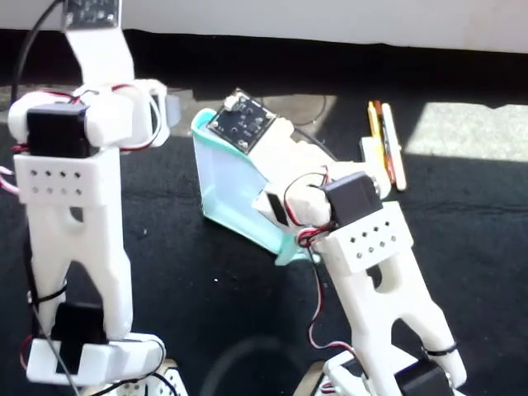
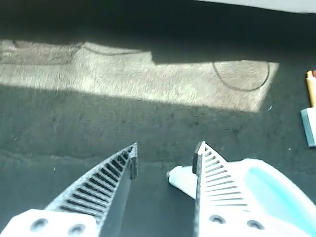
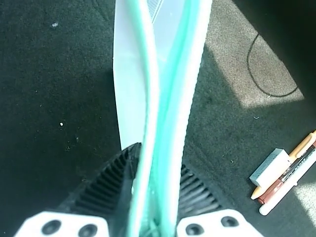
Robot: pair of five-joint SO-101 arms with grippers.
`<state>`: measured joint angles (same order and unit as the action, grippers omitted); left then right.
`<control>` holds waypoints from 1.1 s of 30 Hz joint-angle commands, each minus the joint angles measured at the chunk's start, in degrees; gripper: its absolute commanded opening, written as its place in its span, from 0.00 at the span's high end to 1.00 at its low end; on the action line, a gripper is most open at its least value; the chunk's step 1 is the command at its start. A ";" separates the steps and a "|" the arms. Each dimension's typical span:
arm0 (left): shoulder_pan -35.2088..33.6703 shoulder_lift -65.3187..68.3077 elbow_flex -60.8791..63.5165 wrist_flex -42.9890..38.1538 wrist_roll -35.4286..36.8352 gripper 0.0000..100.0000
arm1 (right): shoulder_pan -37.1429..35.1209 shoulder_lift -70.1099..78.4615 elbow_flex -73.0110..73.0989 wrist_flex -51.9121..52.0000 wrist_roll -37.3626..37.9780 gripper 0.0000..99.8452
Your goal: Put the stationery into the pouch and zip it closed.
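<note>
I see the pouch [image 1: 224, 183], translucent with mint-green zipper edges, raised on its edge and tilted on the dark mat. Its mouth is unzipped, and the two green edges run side by side with a narrow gap between them. One end is pinched in the right gripper [image 3: 155, 159]. The pens [image 1: 388, 142] lie well apart from it, bundled side by side: one orange, one dark reddish, one white. A pale block eraser [image 3: 270, 167] lies just beside the orange one.

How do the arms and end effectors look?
The left arm and right arm are white plastic with black servo blocks, rows of small holes and red, black and white cables. The left end effector and right end effector have ribbed, tapering fingers.
</note>
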<state>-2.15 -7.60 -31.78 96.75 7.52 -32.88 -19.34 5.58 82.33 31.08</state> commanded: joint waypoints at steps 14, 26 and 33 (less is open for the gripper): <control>7.52 8.31 -13.32 5.54 -7.74 0.80 | 0.92 0.04 2.42 -0.13 0.00 0.99; 7.52 7.69 -8.13 5.45 -11.87 0.80 | 1.10 0.48 2.42 -0.13 0.00 0.99; 7.16 0.84 -8.57 5.45 -11.78 0.80 | 1.10 0.57 2.42 -0.22 0.00 0.99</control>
<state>4.62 -3.03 -40.04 101.49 -3.65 -32.88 -19.34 6.81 82.42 31.08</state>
